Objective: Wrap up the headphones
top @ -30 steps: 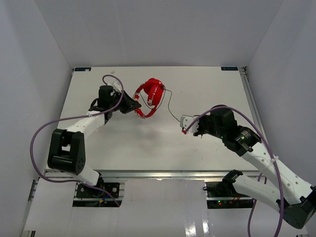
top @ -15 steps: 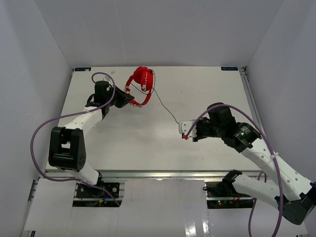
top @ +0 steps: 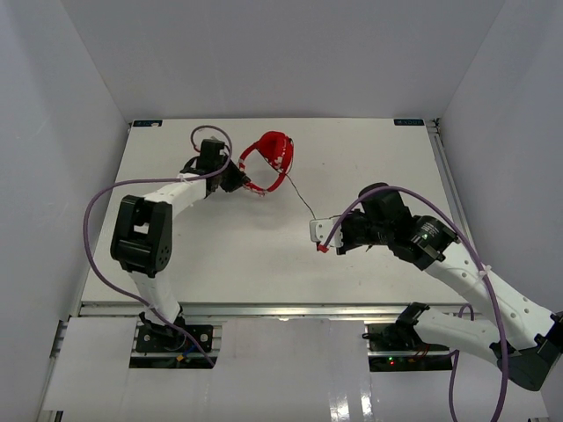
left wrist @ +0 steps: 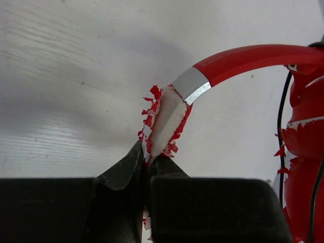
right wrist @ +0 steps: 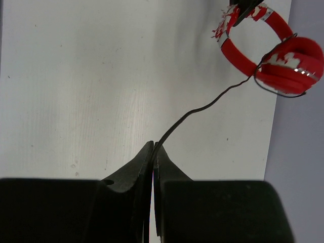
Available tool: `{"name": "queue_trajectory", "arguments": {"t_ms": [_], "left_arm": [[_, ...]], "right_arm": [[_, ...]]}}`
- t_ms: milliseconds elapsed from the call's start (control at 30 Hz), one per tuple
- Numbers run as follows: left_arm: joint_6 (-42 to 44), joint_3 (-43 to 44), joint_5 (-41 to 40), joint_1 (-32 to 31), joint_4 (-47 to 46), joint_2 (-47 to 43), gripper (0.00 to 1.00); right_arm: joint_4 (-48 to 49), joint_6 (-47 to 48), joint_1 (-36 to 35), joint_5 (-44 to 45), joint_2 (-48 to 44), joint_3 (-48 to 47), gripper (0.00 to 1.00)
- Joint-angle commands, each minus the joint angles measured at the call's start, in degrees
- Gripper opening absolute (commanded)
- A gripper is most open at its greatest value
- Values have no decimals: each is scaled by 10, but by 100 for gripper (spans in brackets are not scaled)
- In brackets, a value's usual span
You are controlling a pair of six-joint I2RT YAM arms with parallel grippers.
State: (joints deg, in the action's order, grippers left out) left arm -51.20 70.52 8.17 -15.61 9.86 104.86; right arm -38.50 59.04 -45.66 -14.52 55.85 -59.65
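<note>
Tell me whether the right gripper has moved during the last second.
Yes. The right gripper, shut on the black cable, has slid left and nearer the table's front edge.

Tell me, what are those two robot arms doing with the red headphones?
Each arm has hold of one part. The left claw pinches the worn, peeling bit of the red headband, keeping the headphones toward the far side of the table. The right claw pinches the thin black cable, which runs across from the earcups. Most of the cable is not wound up yet.
</note>
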Motion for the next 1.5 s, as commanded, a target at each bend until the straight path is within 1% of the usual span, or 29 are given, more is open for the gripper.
{"name": "queue_trajectory", "arguments": {"t_ms": [0, 133, 333, 500, 633, 733, 900, 1067, 1267, 1333, 1467], "left_arm": [[78, 49, -61, -55, 20, 20, 0], [124, 51, -69, -99, 28, 38, 0], [185, 28, -69, -172, 31, 26, 0], [227, -9, -64, -232, 22, -9, 0], [240, -48, -50, -265, -4, -47, 0], [244, -76, -40, -287, -29, -76, 0], [252, -116, -25, -322, -65, -131, 0], [260, -143, -23, -353, -82, -183, 0], [252, -167, -24, -362, -92, -263, 0], [247, -167, -38, -362, -85, -284, 0], [243, -155, -69, -362, -57, -314, 0]], "right_arm": [[22, 1, -11, 32, 8, -44, 8], [39, -1, -13, 57, 27, -76, 8], [89, -3, -15, 117, 53, -70, 8], [145, -6, -10, 187, 65, -49, 8], [176, -17, 3, 209, 76, -35, 8], [198, -38, 34, 212, 82, -33, 8], [218, -72, 89, 182, 88, -16, 8], [229, -106, 139, 148, 99, 8, 8], [208, -158, 202, 45, 126, 6, 8], [188, -172, 229, -18, 135, 0, 8], [178, -185, 276, -95, 138, -1, 8]]}}
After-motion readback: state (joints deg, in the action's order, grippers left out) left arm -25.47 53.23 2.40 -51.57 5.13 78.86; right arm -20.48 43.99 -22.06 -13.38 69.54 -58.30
